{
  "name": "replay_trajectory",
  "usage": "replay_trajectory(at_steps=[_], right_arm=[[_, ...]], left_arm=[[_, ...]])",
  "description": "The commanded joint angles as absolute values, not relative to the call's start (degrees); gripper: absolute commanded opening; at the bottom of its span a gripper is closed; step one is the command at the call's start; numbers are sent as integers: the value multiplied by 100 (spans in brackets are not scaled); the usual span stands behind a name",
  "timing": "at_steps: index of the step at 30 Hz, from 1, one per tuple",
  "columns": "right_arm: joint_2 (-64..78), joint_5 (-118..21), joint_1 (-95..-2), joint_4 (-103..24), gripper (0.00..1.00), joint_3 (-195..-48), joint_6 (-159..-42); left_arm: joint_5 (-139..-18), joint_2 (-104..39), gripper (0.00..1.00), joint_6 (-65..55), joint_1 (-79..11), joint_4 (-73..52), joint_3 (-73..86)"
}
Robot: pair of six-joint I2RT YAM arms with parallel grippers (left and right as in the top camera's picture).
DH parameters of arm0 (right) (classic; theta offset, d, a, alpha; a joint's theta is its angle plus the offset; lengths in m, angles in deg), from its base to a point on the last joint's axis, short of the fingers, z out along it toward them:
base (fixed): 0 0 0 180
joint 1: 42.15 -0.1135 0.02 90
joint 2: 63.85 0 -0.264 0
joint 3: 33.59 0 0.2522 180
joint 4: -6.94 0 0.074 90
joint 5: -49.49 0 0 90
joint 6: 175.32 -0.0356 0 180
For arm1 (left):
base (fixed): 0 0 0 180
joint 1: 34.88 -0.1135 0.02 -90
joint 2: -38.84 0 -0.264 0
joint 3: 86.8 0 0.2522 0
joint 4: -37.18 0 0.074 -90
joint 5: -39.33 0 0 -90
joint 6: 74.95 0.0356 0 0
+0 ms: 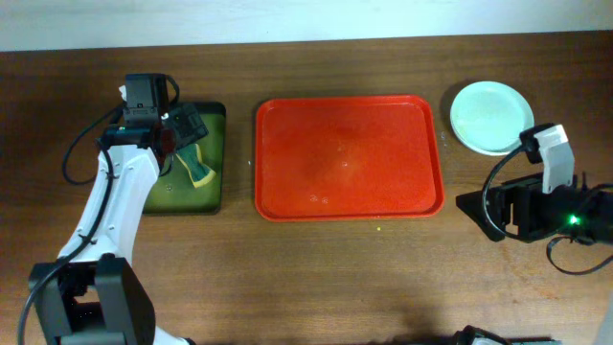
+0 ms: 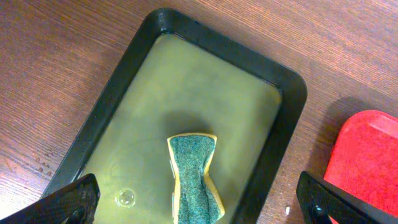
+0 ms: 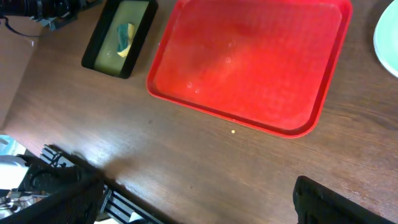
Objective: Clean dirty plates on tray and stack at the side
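The red tray lies in the middle of the table with no plates on it, only a few wet spots; it also shows in the right wrist view. A pale mint plate sits on the table at the back right, beside the tray; I cannot tell whether others lie under it. Its edge shows in the right wrist view. My left gripper hangs open over the dark green tray, its jaws wide on either side of a green-and-yellow sponge. My right gripper is open and empty over bare table.
The small dark green tray holds murky water and the sponge, left of the red tray; it also shows in the left wrist view. A small crumb lies on the wood in front of the red tray.
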State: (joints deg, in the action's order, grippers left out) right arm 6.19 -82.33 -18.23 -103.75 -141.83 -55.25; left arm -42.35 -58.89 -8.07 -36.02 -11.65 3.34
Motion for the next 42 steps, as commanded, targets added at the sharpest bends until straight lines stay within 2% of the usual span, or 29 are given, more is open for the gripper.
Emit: replay_trajectory(at_steps=[1, 2, 7, 9, 12, 16, 19, 23, 29, 35, 42], right_arm=[[785, -8554, -1972, -10130, 98, -13853, -5987], [746, -8554, -2063, -9783, 98, -13619, -6308], [-747, -7831, -2938, -6008, 98, -10688, -8856], [-1547, -7687, -3086, -4941, 98, -9571, -9189], [-2869, -7274, -3239, -4255, 98, -8382, -9267], [-4480, -5669, -3858, -3942, 98, -7412, -10524], [-5374, -4874, -4345, -3389, 98, -6739, -10581], [-6137, -4574, -4365, -2732, 98, -5974, -10944], [-6366, -4277, -4365, -1025, 99, -4820, -10981], [-6366, -3567, -4369, -1110, 98, -4767, -10907], [-6366, -3569, -4363, -1108, 98, -4767, -9363]], left_arm=[[-4231, -5859, 99, -759, -3618, -1160, 393], [-4231, -5859, 99, -759, -3618, -1160, 393], [-4231, -5859, 99, -759, -3618, -1178, 393], [-4231, -5859, 99, -759, -3618, -1178, 393], [-4231, -5859, 99, -759, -3611, -1178, 393], [-4231, -5859, 99, -759, -3618, -1178, 393], [-4231, -5859, 99, -759, -3611, -1178, 393], [-4231, -5859, 99, -756, -3618, -1178, 393], [-4231, -5859, 99, -759, -3618, -1178, 393], [-4231, -5859, 99, -759, -3618, -1178, 393], [-4231, -5859, 100, -759, -3618, -1178, 393]])
